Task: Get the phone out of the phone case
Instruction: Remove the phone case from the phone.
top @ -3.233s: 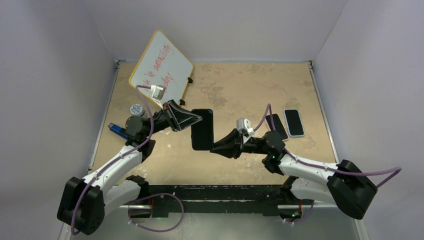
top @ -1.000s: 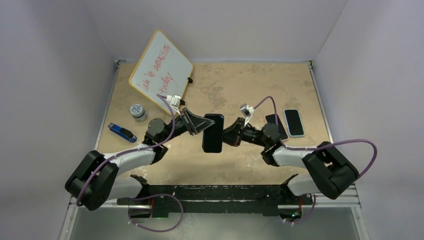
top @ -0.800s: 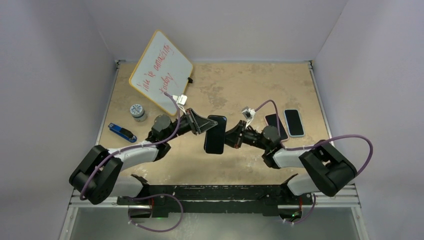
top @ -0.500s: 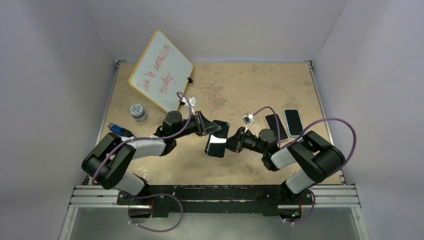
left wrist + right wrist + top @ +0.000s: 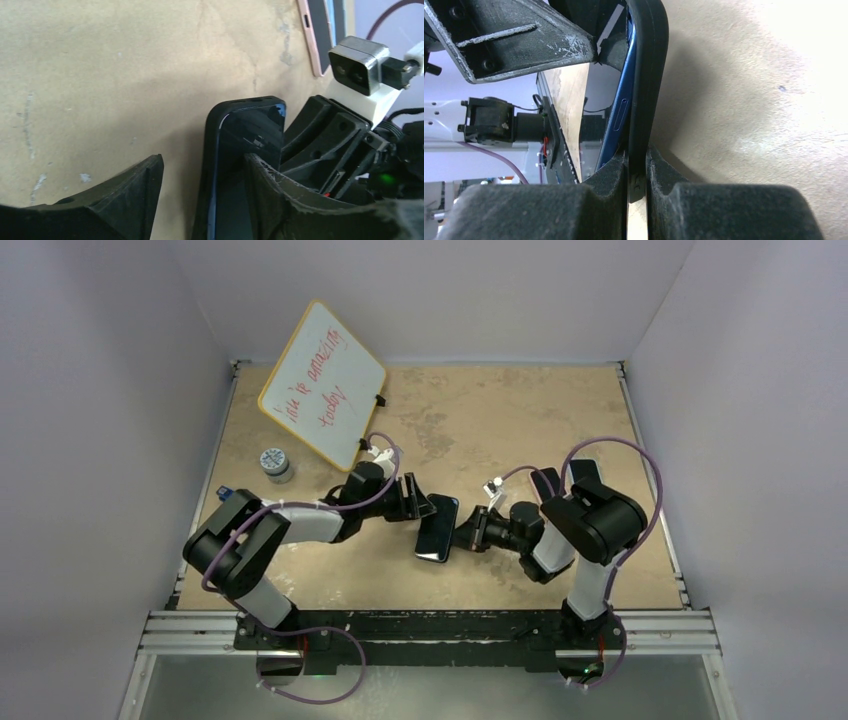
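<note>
The phone case (image 5: 438,530), black and still partly holding the phone, sits low over the table centre between both arms. My right gripper (image 5: 637,157) is shut on the case's thin black edge (image 5: 649,60). The phone's blue side (image 5: 616,120) stands a little off the case wall. My left gripper (image 5: 204,159) is open and straddles the other end. Its right finger lies against the dark phone screen (image 5: 255,130), and table shows between its left finger and the case rim (image 5: 212,130). Seen from above, the left gripper (image 5: 420,508) and right gripper (image 5: 462,537) nearly meet.
A whiteboard (image 5: 322,382) leans at the back left, with a small round tin (image 5: 274,462) in front of it. A blue object (image 5: 226,494) peeks out by the left arm. A dark phone (image 5: 545,480) lies behind the right arm, and a pink-edged one (image 5: 320,35) shows beyond.
Both arms have folded down and brought the cased phone lower, toward the table. The left gripper, shut on it before, has opened. The right gripper has kept its grip.
</note>
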Robot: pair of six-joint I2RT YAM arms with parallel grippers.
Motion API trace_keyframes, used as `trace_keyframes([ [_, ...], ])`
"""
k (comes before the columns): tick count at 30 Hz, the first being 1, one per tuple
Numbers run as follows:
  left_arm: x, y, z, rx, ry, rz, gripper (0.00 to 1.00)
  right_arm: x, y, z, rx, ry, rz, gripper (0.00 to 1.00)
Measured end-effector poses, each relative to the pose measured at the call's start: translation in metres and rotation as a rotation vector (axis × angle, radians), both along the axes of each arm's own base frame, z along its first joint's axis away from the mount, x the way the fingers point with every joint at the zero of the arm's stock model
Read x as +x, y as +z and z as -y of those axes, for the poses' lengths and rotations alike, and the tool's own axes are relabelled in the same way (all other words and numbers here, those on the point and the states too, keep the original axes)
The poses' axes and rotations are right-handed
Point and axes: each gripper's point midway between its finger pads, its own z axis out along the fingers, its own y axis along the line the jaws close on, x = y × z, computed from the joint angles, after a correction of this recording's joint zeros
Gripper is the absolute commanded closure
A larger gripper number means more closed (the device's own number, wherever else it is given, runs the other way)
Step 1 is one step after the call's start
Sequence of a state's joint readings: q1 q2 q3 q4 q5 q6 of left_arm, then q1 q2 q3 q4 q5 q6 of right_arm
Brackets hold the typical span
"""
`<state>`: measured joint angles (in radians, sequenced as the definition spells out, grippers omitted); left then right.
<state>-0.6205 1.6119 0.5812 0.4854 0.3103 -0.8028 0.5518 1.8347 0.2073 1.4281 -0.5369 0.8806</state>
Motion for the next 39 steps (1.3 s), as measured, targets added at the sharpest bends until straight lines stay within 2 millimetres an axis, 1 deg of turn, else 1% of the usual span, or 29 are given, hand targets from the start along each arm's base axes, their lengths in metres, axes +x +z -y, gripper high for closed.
trace_keyframes([
  [2,0.003,-0.003,-0.004,0.038,0.011,0.001,0.32,0.002,-0.002,0.002,0.007,-0.015,-0.021,1.0],
  [5,0.006,-0.003,-0.011,0.101,0.03,0.017,0.3,0.004,-0.005,0.004,0.018,-0.036,-0.057,1.0],
  [7,0.006,0.002,-0.016,0.173,0.046,0.047,0.29,0.005,-0.008,0.004,0.026,-0.046,-0.084,1.0],
  [8,0.004,0.005,-0.015,0.201,0.043,0.067,0.29,0.006,-0.009,0.003,0.029,-0.05,-0.095,1.0],
  [12,-0.009,0.03,0.007,0.323,0.001,0.183,0.28,0.007,-0.01,0.003,0.04,-0.061,-0.124,1.0],
  [14,-0.015,0.038,0.016,0.38,-0.017,0.234,0.27,0.007,-0.009,0.003,0.043,-0.063,-0.128,1.0],
  [16,-0.024,0.041,0.022,0.452,-0.03,0.282,0.27,0.009,-0.008,0.002,0.047,-0.066,-0.127,1.0],
  [19,-0.039,0.037,0.025,0.569,-0.055,0.344,0.26,0.017,-0.004,0.001,0.056,-0.077,-0.111,1.0],
  [24,-0.067,0.025,0.021,0.775,-0.114,0.447,0.25,0.026,0.005,0.001,0.071,-0.097,-0.081,1.0],
  [28,-0.081,0.026,0.021,0.891,-0.143,0.542,0.25,0.031,0.009,0.001,0.081,-0.105,-0.069,1.0],
  [32,-0.084,0.024,0.026,1.023,-0.141,0.63,0.26,0.035,0.012,0.001,0.091,-0.113,-0.078,1.0],
  [35,-0.081,0.016,0.033,1.135,-0.127,0.681,0.29,0.037,0.012,0.0,0.094,-0.112,-0.089,1.0],
  [37,-0.078,0.01,0.032,1.212,-0.122,0.711,0.31,0.037,0.012,-0.001,0.094,-0.109,-0.097,1.0],
  [39,-0.075,0.005,0.028,1.273,-0.121,0.728,0.33,0.036,0.01,-0.001,0.092,-0.104,-0.108,1.0],
])
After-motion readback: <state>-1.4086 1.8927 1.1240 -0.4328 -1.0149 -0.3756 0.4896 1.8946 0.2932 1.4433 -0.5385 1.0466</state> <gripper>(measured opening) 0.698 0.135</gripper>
